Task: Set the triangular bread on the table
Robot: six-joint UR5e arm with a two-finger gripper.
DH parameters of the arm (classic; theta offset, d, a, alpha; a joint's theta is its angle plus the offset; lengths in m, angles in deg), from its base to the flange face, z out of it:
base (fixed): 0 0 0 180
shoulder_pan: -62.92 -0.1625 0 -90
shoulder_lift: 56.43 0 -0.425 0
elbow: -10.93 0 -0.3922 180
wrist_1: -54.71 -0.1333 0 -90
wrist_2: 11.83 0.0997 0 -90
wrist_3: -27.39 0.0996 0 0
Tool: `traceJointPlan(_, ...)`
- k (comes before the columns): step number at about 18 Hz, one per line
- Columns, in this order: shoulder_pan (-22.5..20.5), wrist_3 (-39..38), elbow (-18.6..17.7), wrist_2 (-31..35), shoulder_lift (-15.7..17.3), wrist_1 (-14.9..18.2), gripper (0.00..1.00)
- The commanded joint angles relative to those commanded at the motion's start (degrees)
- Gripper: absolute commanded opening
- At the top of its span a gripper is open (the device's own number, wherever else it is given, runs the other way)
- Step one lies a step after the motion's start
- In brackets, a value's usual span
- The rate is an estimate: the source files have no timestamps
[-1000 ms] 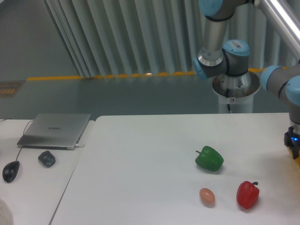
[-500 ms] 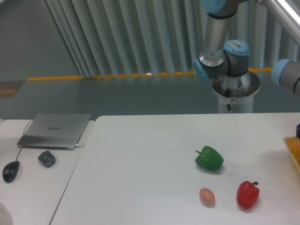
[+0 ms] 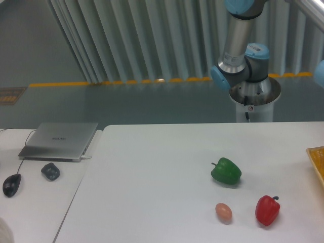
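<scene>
The triangular bread is out of view in the camera frame. The white table (image 3: 152,182) fills the lower middle and right. Only the arm's upper joints (image 3: 240,66) show at the top right; the gripper itself lies beyond the right edge and cannot be seen. A yellow-orange thing (image 3: 318,157) pokes in at the right edge of the table, most of it cut off by the frame.
On the table lie a green bell pepper (image 3: 226,171), a red bell pepper (image 3: 267,210) and a small pinkish egg-shaped thing (image 3: 223,212). The robot's base (image 3: 254,98) stands behind the table. A side desk at left holds a laptop (image 3: 59,140), a mouse (image 3: 11,184) and a dark object (image 3: 50,171).
The gripper, visible at the right edge a second ago, has moved out of the frame to the right. The arm's upper links have shifted right and up. The objects on the table stayed put.
</scene>
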Motion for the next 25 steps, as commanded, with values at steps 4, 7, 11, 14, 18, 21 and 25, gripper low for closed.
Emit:
traceJointPlan(4, 0.1, -0.2, -0.4, -0.5, -0.3, 1.1, 1.0)
traceJointPlan(7, 0.0, -0.2, -0.6, -0.5, -0.3, 1.1, 1.0)
traceJointPlan(11, 0.2, -0.2, -0.8, -0.5, -0.5, 1.1, 1.0)
traceJointPlan(14, -0.3, -0.1, -0.6, -0.5, -0.6, 1.0, 1.0)
traceJointPlan(18, -0.6, -0.2, 0.4, -0.4, -1.2, 1.1, 1.0)
traceJointPlan(21, -0.6, -0.3, 0.7, -0.4, -1.7, 0.9, 1.0)
traceJointPlan(25, -0.1, -2.2, 0.8, -0.3, -2.5, 0.6, 1.0)
